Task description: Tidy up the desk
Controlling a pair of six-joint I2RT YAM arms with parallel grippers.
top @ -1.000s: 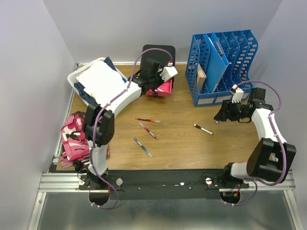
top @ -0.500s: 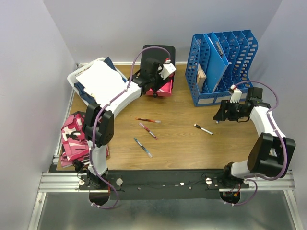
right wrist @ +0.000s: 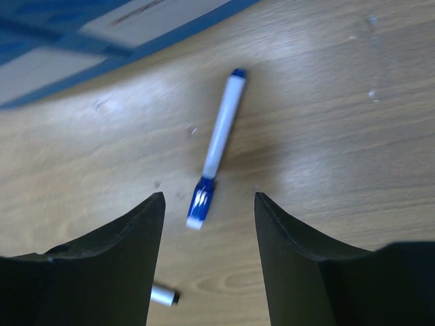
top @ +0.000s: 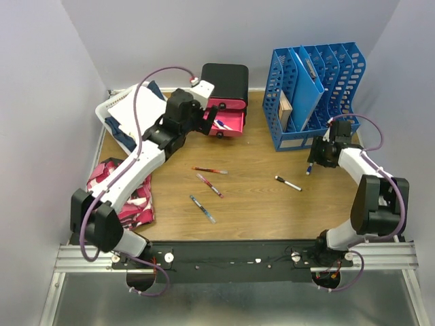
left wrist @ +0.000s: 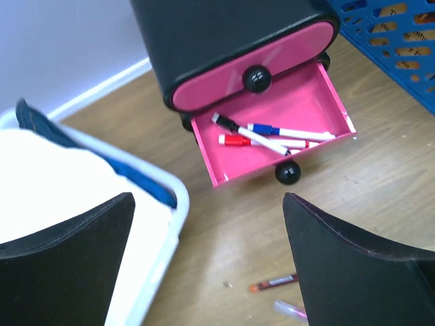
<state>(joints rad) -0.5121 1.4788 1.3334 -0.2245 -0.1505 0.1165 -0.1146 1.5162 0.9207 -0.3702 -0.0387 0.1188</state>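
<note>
The brown wood-grain desk [top: 258,207] holds several loose pens: a red one [top: 209,170], a pink one [top: 209,185], a clear one [top: 202,208] and a black-capped marker [top: 288,183]. A blue-capped marker [right wrist: 217,146] lies just ahead of my right gripper [right wrist: 209,231], which hangs open over it, close to the wood [top: 314,161]. My left gripper [left wrist: 207,261] is open and empty, hovering above bare wood in front of the open pink drawer [left wrist: 272,129]. Three markers [left wrist: 262,139] lie in that drawer. The red pen [left wrist: 272,282] shows near the left gripper's right finger [left wrist: 360,265].
The black drawer unit [top: 225,80] stands at the back centre. A blue file rack [top: 316,92] with folders stands back right, just beyond the right gripper. A white basket [top: 136,112] of white and dark blue cloth sits back left. Pink patterned fabric [top: 112,193] lies at the left edge.
My left gripper has opened wide and drawn back left from over the open drawer. My right gripper has swung left and down over the blue marker, its jaws narrowing slightly.
</note>
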